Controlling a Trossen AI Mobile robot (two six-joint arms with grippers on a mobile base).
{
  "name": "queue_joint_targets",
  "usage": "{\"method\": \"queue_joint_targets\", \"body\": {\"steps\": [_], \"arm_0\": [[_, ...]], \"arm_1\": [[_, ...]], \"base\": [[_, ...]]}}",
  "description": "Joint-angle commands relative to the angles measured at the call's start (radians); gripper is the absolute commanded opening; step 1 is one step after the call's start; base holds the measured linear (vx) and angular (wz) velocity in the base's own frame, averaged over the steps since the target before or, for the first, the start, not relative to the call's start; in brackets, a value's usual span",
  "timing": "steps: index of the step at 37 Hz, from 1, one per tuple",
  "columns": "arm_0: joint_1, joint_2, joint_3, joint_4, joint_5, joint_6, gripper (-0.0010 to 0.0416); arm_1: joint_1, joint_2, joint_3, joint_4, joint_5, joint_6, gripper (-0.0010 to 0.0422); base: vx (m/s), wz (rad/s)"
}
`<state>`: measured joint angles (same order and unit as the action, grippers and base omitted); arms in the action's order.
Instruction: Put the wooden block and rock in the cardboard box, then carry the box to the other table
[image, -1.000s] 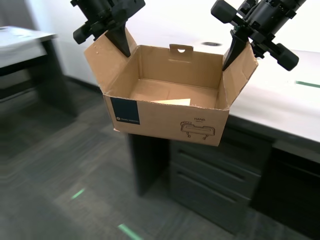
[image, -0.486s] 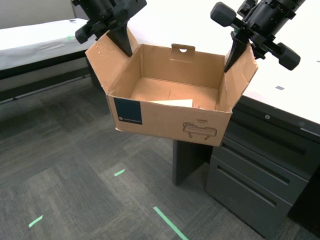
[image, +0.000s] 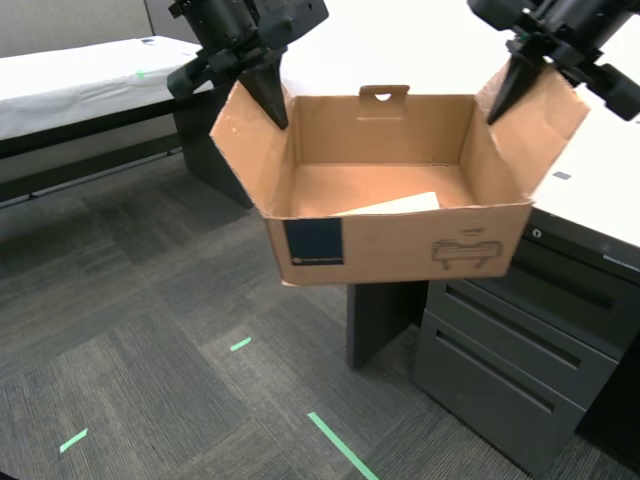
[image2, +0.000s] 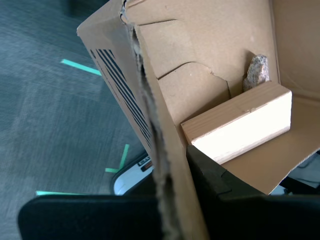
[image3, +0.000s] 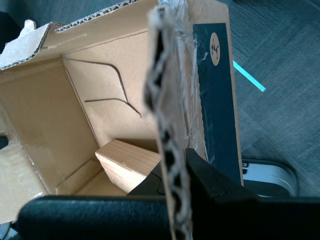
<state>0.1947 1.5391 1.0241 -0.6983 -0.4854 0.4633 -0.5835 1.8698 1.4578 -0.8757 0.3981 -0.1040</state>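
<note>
The cardboard box (image: 400, 245) hangs in the air, open, above the floor. My first gripper (image: 272, 108) is shut on its side flap at the exterior view's left, by the dark teal label (image3: 217, 95). My second gripper (image: 503, 100) is shut on the opposite flap at the exterior view's right. The wooden block (image2: 240, 127) lies on the box floor, also seen as the wooden block (image: 400, 204) and the wooden block (image3: 127, 167). The rock (image2: 257, 70) rests behind it against the box wall. The other table (image: 80, 75), with its wrinkled whitish cover, stands at the exterior view's upper left.
A smooth pale table (image: 600, 190) with a grey marker is right behind the box, with a dark drawer cabinet (image: 510, 370) under it. Grey carpet with green tape marks (image: 340, 445) lies below and toward the exterior view's left.
The whole scene shifted a second ago, so the camera moved. Since then both arms have carried the box toward the exterior view's right and turned it slightly.
</note>
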Motion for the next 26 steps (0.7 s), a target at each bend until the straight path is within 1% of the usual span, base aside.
{"method": "queue_joint_targets", "body": {"steps": [1,3,6,12,20,26], "arm_0": [[-0.053,0.01,0.003,-0.002,-0.019,-0.056,-0.0001],[-0.078,0.01,0.003,-0.005,-0.018,-0.079,-0.0001],[-0.102,0.008,0.003,-0.006,-0.019,-0.091,-0.0001],[-0.115,0.01,0.003,-0.019,-0.019,-0.126,-0.0001],[-0.115,0.01,0.003,-0.018,-0.019,-0.132,-0.0001],[-0.114,0.01,0.003,-0.017,-0.019,-0.135,-0.0001]], "arm_1": [[-0.006,0.0,-0.029,0.042,0.034,-0.01,-0.0002],[-0.006,0.0,-0.046,0.066,0.034,-0.035,-0.0002],[-0.006,0.0,-0.062,0.089,0.034,-0.048,-0.0002],[-0.012,-0.005,-0.066,0.101,0.037,-0.082,-0.0002],[-0.029,-0.03,-0.065,0.139,0.042,-0.141,-0.0002],[-0.037,-0.049,-0.065,0.161,0.041,-0.161,-0.0002]], "base": [[0.006,-0.064],[0.006,-0.058],[0.004,-0.052],[0.004,-0.044],[0.0,-0.005],[0.005,-0.01]]}}
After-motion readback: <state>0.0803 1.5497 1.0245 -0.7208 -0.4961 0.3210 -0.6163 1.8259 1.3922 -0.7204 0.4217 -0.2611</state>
